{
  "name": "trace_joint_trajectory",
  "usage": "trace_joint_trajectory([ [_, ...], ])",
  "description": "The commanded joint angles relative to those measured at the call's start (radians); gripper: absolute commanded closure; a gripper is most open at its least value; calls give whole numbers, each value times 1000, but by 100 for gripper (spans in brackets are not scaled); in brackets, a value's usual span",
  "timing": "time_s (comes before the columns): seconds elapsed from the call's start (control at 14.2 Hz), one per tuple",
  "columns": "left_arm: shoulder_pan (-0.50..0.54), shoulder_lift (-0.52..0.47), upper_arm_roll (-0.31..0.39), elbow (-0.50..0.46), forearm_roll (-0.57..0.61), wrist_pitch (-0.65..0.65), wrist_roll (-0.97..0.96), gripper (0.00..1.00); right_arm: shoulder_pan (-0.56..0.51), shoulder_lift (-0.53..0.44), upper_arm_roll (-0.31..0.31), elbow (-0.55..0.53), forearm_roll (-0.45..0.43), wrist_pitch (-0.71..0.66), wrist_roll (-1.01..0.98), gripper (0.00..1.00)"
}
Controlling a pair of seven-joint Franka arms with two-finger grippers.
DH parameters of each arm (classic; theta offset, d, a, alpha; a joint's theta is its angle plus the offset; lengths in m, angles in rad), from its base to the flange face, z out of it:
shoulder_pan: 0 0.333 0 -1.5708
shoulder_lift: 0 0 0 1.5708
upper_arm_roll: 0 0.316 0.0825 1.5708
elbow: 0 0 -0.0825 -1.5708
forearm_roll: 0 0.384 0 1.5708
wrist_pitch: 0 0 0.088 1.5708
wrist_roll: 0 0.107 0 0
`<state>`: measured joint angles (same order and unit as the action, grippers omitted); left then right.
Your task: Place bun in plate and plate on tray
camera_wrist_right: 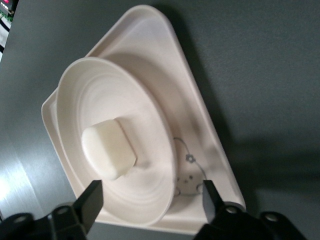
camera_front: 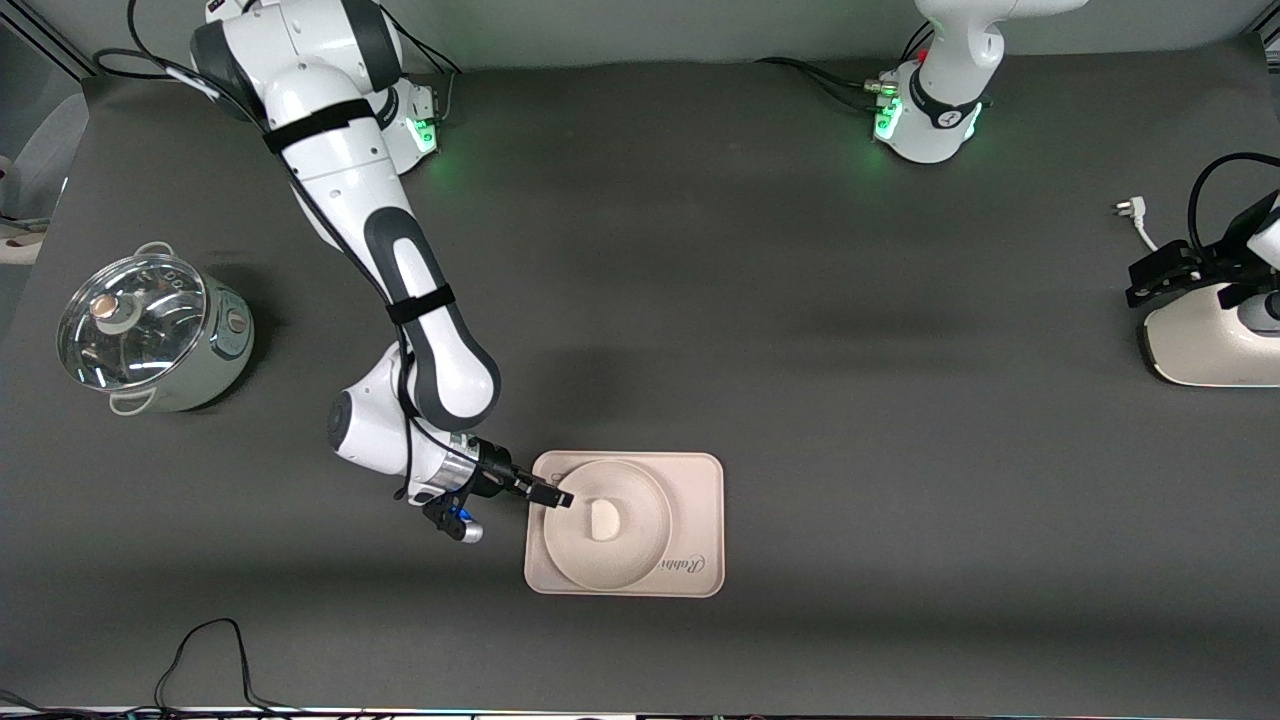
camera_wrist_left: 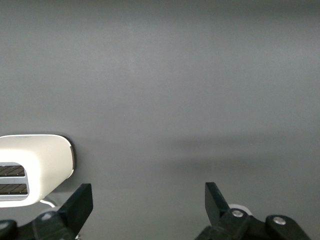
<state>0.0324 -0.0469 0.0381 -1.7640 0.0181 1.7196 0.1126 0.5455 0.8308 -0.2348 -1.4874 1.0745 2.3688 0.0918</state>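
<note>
The off-white bun (camera_front: pixel 603 518) (camera_wrist_right: pixel 107 148) lies in the round cream plate (camera_front: pixel 640 545) (camera_wrist_right: pixel 100 95). The plate rests on the rectangular tray (camera_front: pixel 700 480) (camera_wrist_right: pixel 165 60), with the tray's bear drawing and script showing beside its rim. My right gripper (camera_front: pixel 548 491) (camera_wrist_right: pixel 151 200) is open at the plate's edge toward the right arm's end of the table. Its fingers straddle the rim and hold nothing. My left gripper (camera_front: pixel 1140 280) (camera_wrist_left: pixel 149 202) waits open and empty beside the toaster at the left arm's end of the table.
A cream-white pot with a glass lid (camera_front: pixel 150 330) stands toward the right arm's end of the table. A white toaster (camera_front: pixel 1210 345) (camera_wrist_left: pixel 30 167) sits at the left arm's end, with a white plug (camera_front: pixel 1130 212) nearby. A black cable (camera_front: pixel 210 650) loops at the front edge.
</note>
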Motion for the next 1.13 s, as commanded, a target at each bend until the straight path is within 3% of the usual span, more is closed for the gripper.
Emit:
trace_joint_trajectory([
  [0.0, 3, -10, -3, -8, 8, 8, -16, 0, -21, -113, -29, -19, -170, -139, 97, 0],
  [0.21, 0, -11, -6, -5, 9, -9, -28, 0, -12, -226, -95, -37, -357, -308, 79, 0],
  [0.42, -12, -2, -11, 53, 16, -81, -24, 0, -16, -323, -101, -44, -606, -426, 72, 0],
  [0.71, -8, 2, -11, 72, 22, -84, -13, 0, -19, -462, -113, -45, -851, -592, 72, 0],
  [0.85, -8, 2, -11, 66, 20, -81, -14, 0, -19, -522, -115, -53, -938, -658, 72, 0],
  [1.06, -8, 4, -11, 64, 20, -90, -16, 0, -18, -596, -152, -62, -956, -732, 60, 0],
])
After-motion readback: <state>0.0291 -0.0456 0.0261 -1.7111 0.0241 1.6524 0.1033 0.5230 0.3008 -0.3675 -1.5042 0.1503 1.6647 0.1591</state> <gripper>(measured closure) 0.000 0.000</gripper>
